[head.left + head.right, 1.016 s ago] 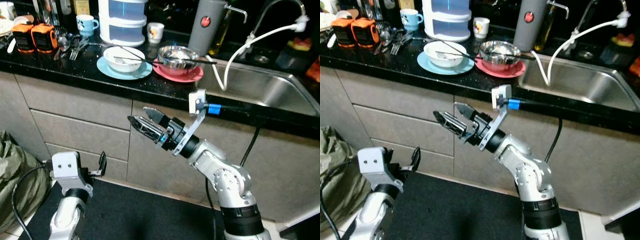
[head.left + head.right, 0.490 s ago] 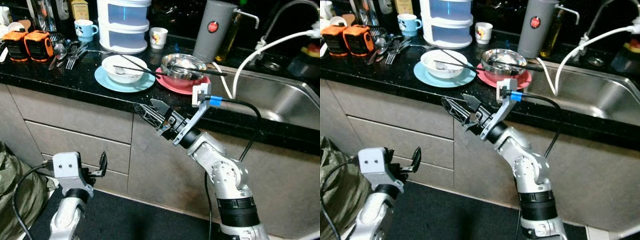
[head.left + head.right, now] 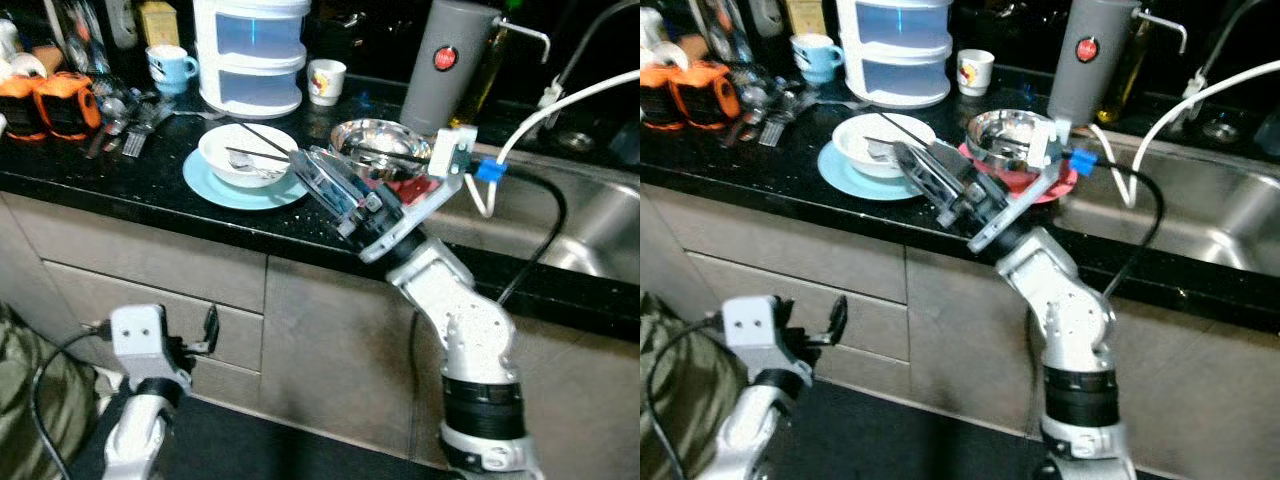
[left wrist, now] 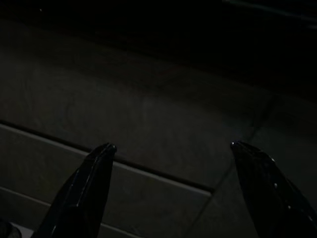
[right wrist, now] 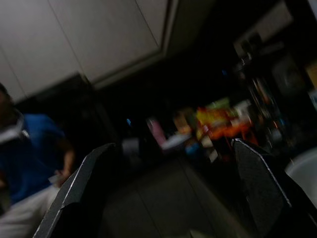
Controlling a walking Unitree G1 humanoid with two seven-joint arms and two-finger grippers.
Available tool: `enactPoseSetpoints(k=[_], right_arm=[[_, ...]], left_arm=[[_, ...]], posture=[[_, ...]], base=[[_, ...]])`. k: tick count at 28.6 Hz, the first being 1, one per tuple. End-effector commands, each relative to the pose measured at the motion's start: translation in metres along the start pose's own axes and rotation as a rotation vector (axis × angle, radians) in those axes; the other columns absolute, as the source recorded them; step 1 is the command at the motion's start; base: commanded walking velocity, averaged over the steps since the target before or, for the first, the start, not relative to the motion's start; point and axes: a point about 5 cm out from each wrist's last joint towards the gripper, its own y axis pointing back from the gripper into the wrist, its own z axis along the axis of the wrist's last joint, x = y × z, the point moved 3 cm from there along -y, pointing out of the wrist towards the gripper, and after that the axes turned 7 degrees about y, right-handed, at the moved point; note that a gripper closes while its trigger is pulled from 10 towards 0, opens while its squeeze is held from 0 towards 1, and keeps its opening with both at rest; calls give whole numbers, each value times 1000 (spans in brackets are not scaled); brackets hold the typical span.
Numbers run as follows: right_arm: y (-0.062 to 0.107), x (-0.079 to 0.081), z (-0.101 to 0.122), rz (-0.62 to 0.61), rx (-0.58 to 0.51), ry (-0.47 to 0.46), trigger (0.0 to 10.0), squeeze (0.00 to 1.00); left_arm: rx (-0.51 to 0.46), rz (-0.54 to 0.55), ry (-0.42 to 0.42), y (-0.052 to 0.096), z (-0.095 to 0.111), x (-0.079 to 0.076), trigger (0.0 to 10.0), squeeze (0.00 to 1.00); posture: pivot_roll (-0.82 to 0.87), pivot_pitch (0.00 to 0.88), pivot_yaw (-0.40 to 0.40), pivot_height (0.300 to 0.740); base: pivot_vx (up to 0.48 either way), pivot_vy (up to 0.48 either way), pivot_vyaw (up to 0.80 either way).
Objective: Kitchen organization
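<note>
On the black counter (image 3: pixel 150 205) a white bowl (image 3: pixel 245 152) with chopsticks (image 3: pixel 262 138) across it sits on a light blue plate (image 3: pixel 215 185). Beside it a steel bowl (image 3: pixel 375 135) rests on a red plate (image 3: pixel 1065 185). My right gripper (image 3: pixel 305 165) is raised over the counter's front edge, open, its fingertips well above and in front of the white bowl and holding nothing. In the right wrist view the gripper (image 5: pixel 173 144) shows its fingers wide apart. My left gripper (image 3: pixel 208 325) hangs low before the drawers, open in the left wrist view (image 4: pixel 171 146).
A stacked white-and-blue container (image 3: pixel 250 55), blue mug (image 3: pixel 165 65), small cup (image 3: pixel 325 80) and grey flask (image 3: pixel 455 65) stand at the back. Cutlery (image 3: pixel 125 125) and orange items (image 3: pixel 50 100) lie left. The sink (image 3: pixel 590 215) lies right. A person in blue (image 5: pixel 29 148) is in the room.
My right arm has risen from in front of the cabinet doors to well above counter level. The camera has shifted slightly. My left arm stays low.
</note>
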Motion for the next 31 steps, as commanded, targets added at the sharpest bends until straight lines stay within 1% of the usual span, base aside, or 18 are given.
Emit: enactPoseSetpoints(k=[1, 6, 7, 10, 11, 12, 13, 14, 15, 16, 18, 20, 22, 24, 25, 26, 29, 31], right_arm=[[2, -5, 17, -22, -58, 6, 10000, 0], [1, -10, 25, -60, -76, 46, 10000, 0], [2, -16, 31, -96, -80, 72, 10000, 0], [2, -25, 36, -156, -53, 160, 10000, 0], [3, -33, 36, -211, -21, 235, 10000, 0], [3, -33, 36, -211, -21, 235, 10000, 0], [3, -40, 36, -266, 2, 292, 10000, 0], [4, -45, 37, -302, 16, 327, 10000, 0], [4, -45, 37, -302, 16, 327, 10000, 0], [5, -52, 38, -350, 22, 353, 10000, 0], [16, -75, 46, -520, 32, 435, 10000, 0], [25, -88, 51, -617, 36, 494, 10000, 0], [27, -90, 53, -636, 31, 507, 10000, 0], [31, -93, 62, -676, -14, 526, 10000, 0], [31, -93, 62, -676, -14, 526, 10000, 0], [33, -96, 70, -708, -43, 553, 10000, 0], [34, -98, 77, -738, -51, 598, 10000, 0], [38, -103, 80, -769, -39, 626, 10000, 0]], left_arm=[[13, -6, 1, 1, -3, -3, 10000, 0], [6, -4, -2, 2, -2, -4, 10000, 0], [8, -9, -7, 1, -2, -5, 10000, 0], [10, -17, -9, 1, -2, -6, 10000, 0], [15, -12, -13, 0, -3, -6, 10000, 0], [15, -12, -13, 0, -3, -6, 10000, 0], [20, -4, -13, 0, -4, -5, 10000, 0], [22, 1, -14, -1, -5, -5, 10000, 0], [22, 1, -14, -1, -5, -5, 10000, 0], [22, 6, -10, -1, -5, -5, 10000, 0], [11, 14, 11, 0, -4, -4, 10000, 0], [7, 17, 15, 0, -3, -3, 10000, 0], [8, 16, 13, 0, -3, -4, 10000, 0], [8, 17, 13, -1, -3, -4, 10000, 0], [8, 17, 13, -1, -3, -4, 10000, 0], [7, 18, 14, -1, -3, -4, 10000, 0], [7, 19, 15, -1, -3, -4, 10000, 0], [8, 19, 16, -1, -3, -4, 10000, 0]], posture=[[155, 0, -74, 740], [155, 0, -74, 740], [154, 0, -73, 740], [152, 0, -73, 740], [149, 0, -72, 740], [149, 0, -72, 740], [148, 0, -73, 740], [148, 0, -73, 740], [148, 0, -73, 740], [148, 0, -73, 740], [151, 0, -76, 740], [154, 0, -76, 740], [155, 0, -76, 740], [157, 0, -78, 740], [157, 0, -78, 740], [157, 0, -78, 740], [157, 0, -78, 740], [156, 0, -77, 740]], base=[[274, 0, 0], [100, 0, 0], [0, 0, 0], [0, -137, 0], [0, -469, 0], [0, -469, 0], [0, -469, 0], [0, -469, 0], [0, -469, 0], [0, -465, 0], [0, 0, 0], [0, 0, 0], [0, 0, 0], [0, 0, 0], [0, 0, 0], [0, 0, 0], [0, 0, 0], [0, 0, 0]])
